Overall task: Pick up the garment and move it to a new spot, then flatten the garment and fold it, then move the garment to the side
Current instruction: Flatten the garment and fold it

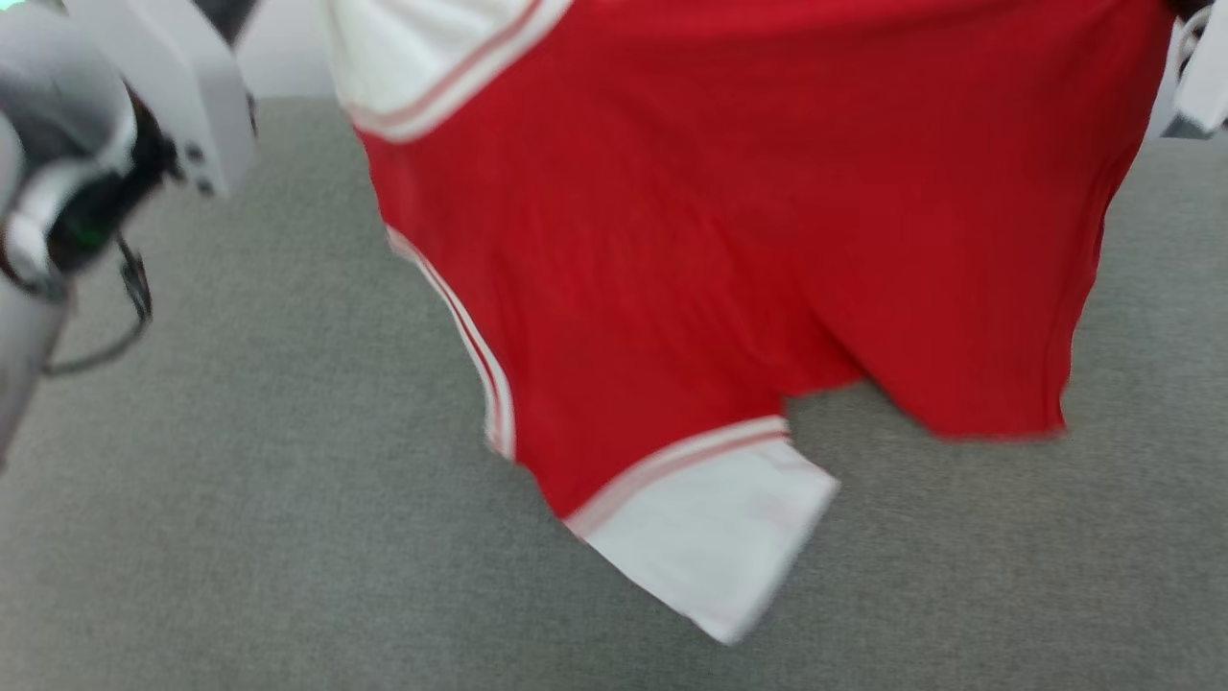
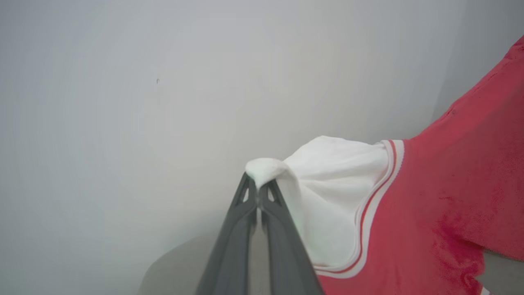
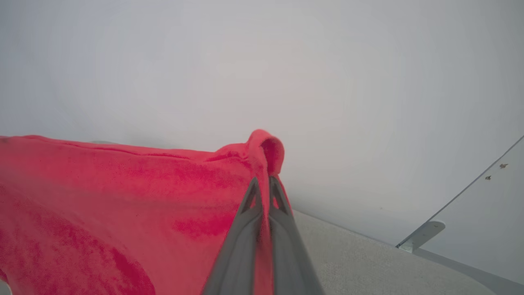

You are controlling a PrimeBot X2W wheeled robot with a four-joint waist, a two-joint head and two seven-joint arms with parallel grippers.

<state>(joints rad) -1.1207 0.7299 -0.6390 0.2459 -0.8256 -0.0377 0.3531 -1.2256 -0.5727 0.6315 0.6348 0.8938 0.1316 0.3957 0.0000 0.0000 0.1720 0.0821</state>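
The garment (image 1: 729,230), a red jersey with white sleeves and red-white striped trim, hangs stretched in the air above the grey surface. Its lower white sleeve (image 1: 715,537) dangles close to the surface. In the left wrist view my left gripper (image 2: 258,184) is shut on a bunched tip of the upper white sleeve (image 2: 327,196). In the right wrist view my right gripper (image 3: 262,182) is shut on a fold of the garment's red cloth (image 3: 123,196). Lettering and number are hidden.
A grey fabric-covered surface (image 1: 240,537) spreads beneath the hanging cloth. My pale left arm (image 1: 86,163) stands at the upper left of the head view. A plain pale wall (image 2: 143,102) lies behind. A grey bracket (image 3: 419,235) sits at the surface's far edge.
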